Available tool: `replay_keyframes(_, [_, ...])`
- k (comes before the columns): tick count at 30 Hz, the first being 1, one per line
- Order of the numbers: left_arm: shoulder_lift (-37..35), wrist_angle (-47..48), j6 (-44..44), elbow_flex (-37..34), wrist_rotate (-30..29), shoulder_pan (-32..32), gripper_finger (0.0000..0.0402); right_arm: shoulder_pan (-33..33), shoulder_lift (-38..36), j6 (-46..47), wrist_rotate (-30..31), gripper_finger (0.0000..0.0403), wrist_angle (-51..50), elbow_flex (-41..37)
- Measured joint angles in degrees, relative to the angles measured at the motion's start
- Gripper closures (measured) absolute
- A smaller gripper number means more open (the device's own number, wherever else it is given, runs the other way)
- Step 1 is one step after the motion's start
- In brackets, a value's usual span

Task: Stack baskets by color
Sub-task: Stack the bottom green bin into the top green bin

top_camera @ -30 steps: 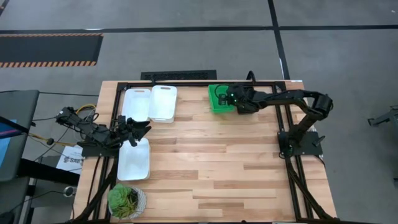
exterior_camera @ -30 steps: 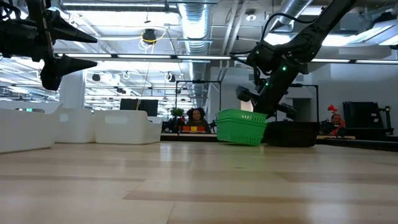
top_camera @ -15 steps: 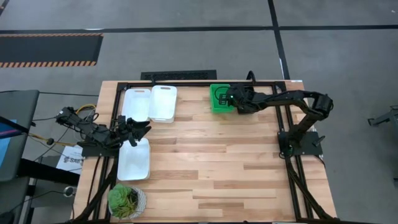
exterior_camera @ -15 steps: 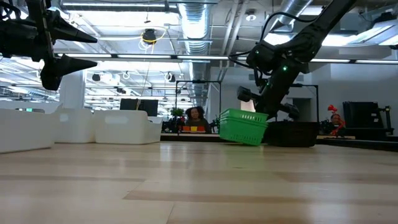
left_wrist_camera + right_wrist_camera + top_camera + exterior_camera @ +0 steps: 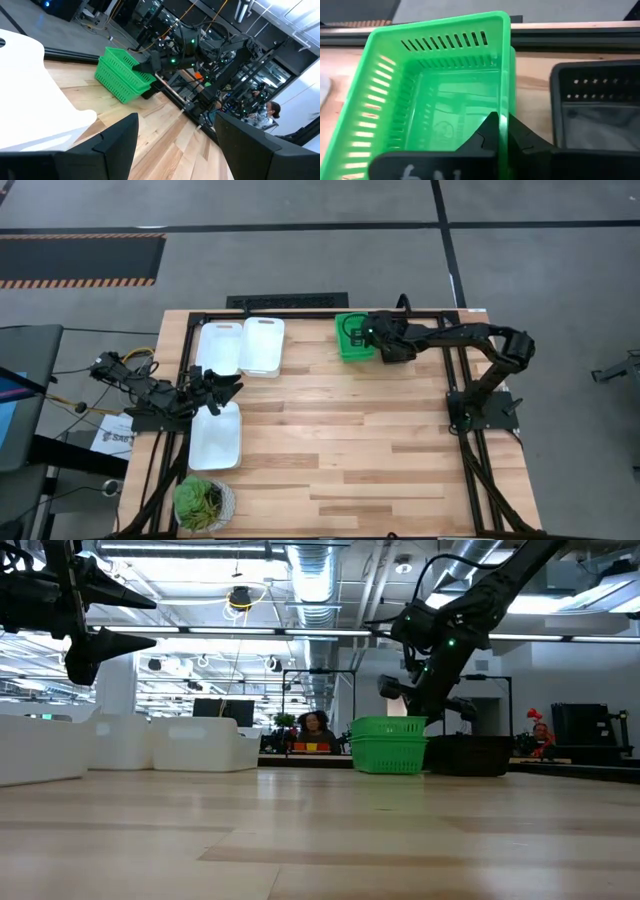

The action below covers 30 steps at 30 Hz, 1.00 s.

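Note:
A bright green basket (image 5: pixel 349 340) stands at the far edge of the table, level on its bottom in the low view (image 5: pixel 388 745). My right gripper (image 5: pixel 501 122) reaches to it from the right and is shut on its rim. A black basket (image 5: pixel 595 110) stands right beside the green one, under my right arm. Two white baskets (image 5: pixel 220 345) (image 5: pixel 263 345) lie side by side at the far left, and a third (image 5: pixel 215 435) lies nearer on the left. My left gripper (image 5: pixel 235 385) hovers open over the left side, touching nothing. My right gripper pinches the green basket's side wall that faces the black basket (image 5: pixel 506 95), one finger inside the basket and one outside. The fingers slant down at it from the table's right side. The basket rests level with its bottom on the table.
A round potted green plant (image 5: pixel 203 502) stands at the near left corner. A black frame rail (image 5: pixel 300 313) runs along the far edge behind the baskets. The middle and near right of the wooden table (image 5: pixel 360 440) are bare wood.
The green basket was tipped, with one side raised off the table, and has come down level on its bottom. My right gripper has stayed at its rim.

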<state>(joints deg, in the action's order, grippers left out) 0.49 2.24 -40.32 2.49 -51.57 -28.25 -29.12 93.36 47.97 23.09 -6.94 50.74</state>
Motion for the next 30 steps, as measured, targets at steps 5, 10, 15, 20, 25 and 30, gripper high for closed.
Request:
replay_keyframes(5, [0.0,0.0,0.0,0.01,0.0,0.0,0.0152,0.0,0.0,-1.77,0.2,0.0375,-2.8,0.0])
replay_keyframes(10, [0.0,0.0,0.0,0.01,0.0,0.0,0.0152,0.0,0.0,-1.93,0.18,0.0356,-4.68,0.09])
replay_keyframes(15, [0.0,0.0,-0.02,0.01,0.01,-0.01,0.0152,0.0,0.0,-1.51,0.08,0.0315,-4.42,0.09])
replay_keyframes(20, [0.0,0.0,-0.28,-0.01,0.02,0.0,0.0152,0.02,0.0,-1.84,-0.02,0.0279,-4.38,0.09])
replay_keyframes(25, [0.0,0.0,-0.95,0.0,0.02,-0.01,0.0152,0.01,0.0,-4.47,-0.4,0.0251,-5.21,1.13])
replay_keyframes(30, [0.0,0.0,-1.14,0.0,0.02,-0.01,0.0152,0.22,0.0,-7.3,-0.44,0.0226,-8.62,5.1])
